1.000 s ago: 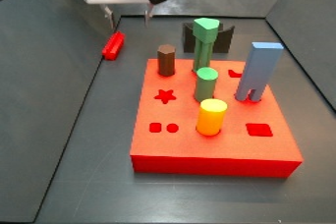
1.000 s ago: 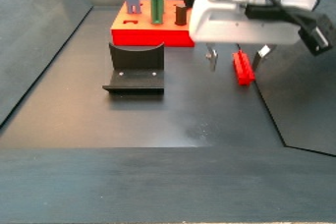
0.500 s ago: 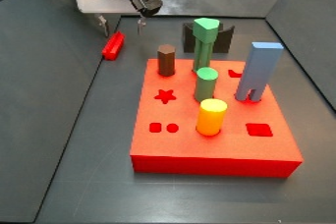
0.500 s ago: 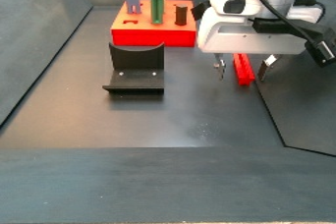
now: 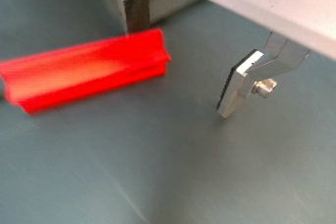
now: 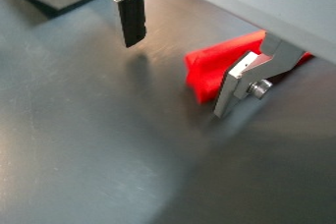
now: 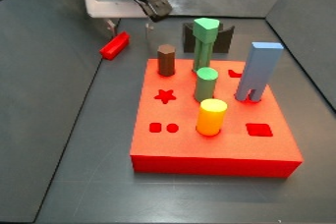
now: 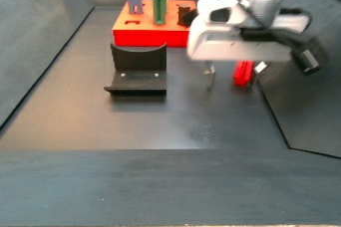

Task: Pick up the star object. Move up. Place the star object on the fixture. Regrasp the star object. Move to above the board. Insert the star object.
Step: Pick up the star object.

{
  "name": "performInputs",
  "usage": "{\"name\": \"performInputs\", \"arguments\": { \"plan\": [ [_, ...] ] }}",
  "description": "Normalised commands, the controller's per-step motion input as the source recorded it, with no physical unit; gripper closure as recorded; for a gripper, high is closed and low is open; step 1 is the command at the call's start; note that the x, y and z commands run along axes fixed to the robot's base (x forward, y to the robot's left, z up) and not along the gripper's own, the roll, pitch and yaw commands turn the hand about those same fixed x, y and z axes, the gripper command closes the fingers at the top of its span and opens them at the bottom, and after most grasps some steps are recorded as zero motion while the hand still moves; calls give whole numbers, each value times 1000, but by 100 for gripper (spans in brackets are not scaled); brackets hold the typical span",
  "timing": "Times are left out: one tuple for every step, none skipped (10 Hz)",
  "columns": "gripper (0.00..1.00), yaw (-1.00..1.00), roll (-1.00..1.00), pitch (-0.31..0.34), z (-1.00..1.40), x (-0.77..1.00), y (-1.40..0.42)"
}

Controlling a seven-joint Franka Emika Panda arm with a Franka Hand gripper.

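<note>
Beside the star object (image 7: 114, 45), gripper (image 7: 129, 19) hangs open.

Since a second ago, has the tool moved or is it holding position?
Yes. In a side view the tool has come down; it is open, low over the floor beside the star object, which has been nudged and turned.

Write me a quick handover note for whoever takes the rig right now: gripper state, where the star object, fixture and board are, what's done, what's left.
Gripper: open, empty, low over the floor beside the star object; in a wrist view the piece lies outside the fingers, not between them.
Star object: flat on the floor, beside the board.
Fixture: on the floor in front of the board, nothing on it.
Board: star hole empty.
Done: nothing; the grasp is not made.
Left: pick up, lift, place on fixture, regrasp, move over board, insert.
</note>
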Motion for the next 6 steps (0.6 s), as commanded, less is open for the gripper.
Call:
{"name": "performInputs", "arguments": {
  "plan": [
    [0, 0, 0, 60, -229, 126, 40],
    [0, -11, 0, 23, -126, -17, 49],
    [0, -131, 0, 0, -83, -420, 34],
    [0, -289, 0, -1, -17, -600, 0],
    [0, -631, -66, -93, -160, -460, -20],
    [0, -891, -79, -94, -229, -140, 0]
  ]
}}
